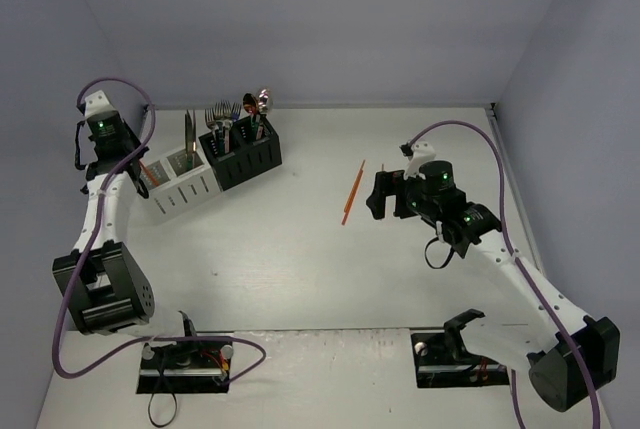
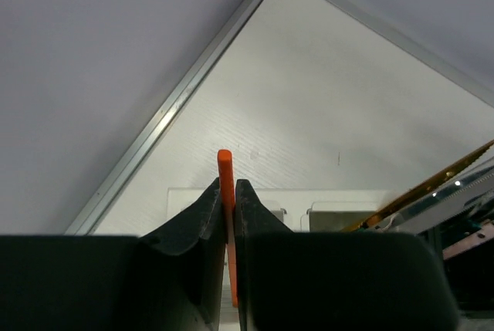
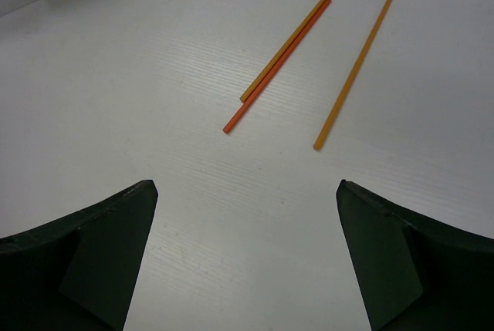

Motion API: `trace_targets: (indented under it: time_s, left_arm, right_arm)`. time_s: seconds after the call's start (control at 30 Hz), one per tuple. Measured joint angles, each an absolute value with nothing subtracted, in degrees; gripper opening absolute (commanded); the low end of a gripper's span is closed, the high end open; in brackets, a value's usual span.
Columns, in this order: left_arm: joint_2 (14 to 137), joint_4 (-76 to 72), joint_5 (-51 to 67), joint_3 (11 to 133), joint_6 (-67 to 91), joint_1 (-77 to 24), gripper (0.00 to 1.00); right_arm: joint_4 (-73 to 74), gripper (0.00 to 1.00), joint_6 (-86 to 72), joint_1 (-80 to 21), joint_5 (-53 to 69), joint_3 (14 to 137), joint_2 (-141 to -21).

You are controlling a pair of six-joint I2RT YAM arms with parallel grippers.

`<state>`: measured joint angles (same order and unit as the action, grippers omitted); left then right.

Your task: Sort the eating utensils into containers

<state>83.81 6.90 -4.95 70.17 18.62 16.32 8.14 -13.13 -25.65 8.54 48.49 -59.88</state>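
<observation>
Left gripper [image 2: 227, 192] pinches a slim, straight orange stick [image 2: 225, 163] upright at the white perforated rectangular caddy [image 1: 182, 185]
Right of that caddy, well apart, three thin orange sticks [image 3: 294, 35] lie flat on the white counter [image 3: 116, 99], two touching; right gripper [image 3: 245, 188] spread wide above them

Two orange sticks [image 3: 278, 64] side by side, third stick [image 3: 355, 69] apart, on table [image 3: 116, 99] before wide-spread claw [image 3: 245, 190]

Figure: my workplace, a laboratory test cell, with a bare white table [image 1: 300, 269] enclosed by plain grey-violet walls [image 1: 320, 19], my left arm [image 1: 100, 214] and right arm [image 1: 530, 284] bolted at its near edge.
</observation>
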Motion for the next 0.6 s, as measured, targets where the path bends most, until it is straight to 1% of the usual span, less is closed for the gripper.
trace_targets:
  time_s: [0.1, 0.17, 0.23, 0.37, 0.47, 0.6]
  left_arm:
    - [83.8, 2.9, -4.9, 66.9, 18.2, 16.3, 0.08]
    - [83.9, 1.0, -4.9, 65.3, 18.1, 16.3, 0.13]
    - [84.2, -0.7, -4.8, 64.3, 18.0, 16.3, 0.25]
    - [84.2, -2.5, -4.5, 63.1, 17.3, 16.3, 0.44]
    - [83.4, -3.1, -4.3, 61.9, 16.9, 16.3, 0.53]
    - [80.4, -0.2, -3.8, 61.6, 16.9, 16.3, 0.63]
  right_arm:
    - [8.3, 1.00, -13.1, -24.6, 8.7, 48.4, -59.9]
    - [8.4, 1.00, -13.2, -24.3, 8.7, 48.4, -59.9]
    - [8.4, 1.00, -13.4, -24.1, 8.8, 48.4, -60.1]
    - [8.4, 1.00, -14.5, -24.0, 8.4, 48.4, -62.9]
    - [8.5, 1.00, -16.1, -24.0, 7.2, 48.7, -66.7]
    - [8.9, 0.98, -18.2, -24.0, 5.1, 50.3, -72.7]
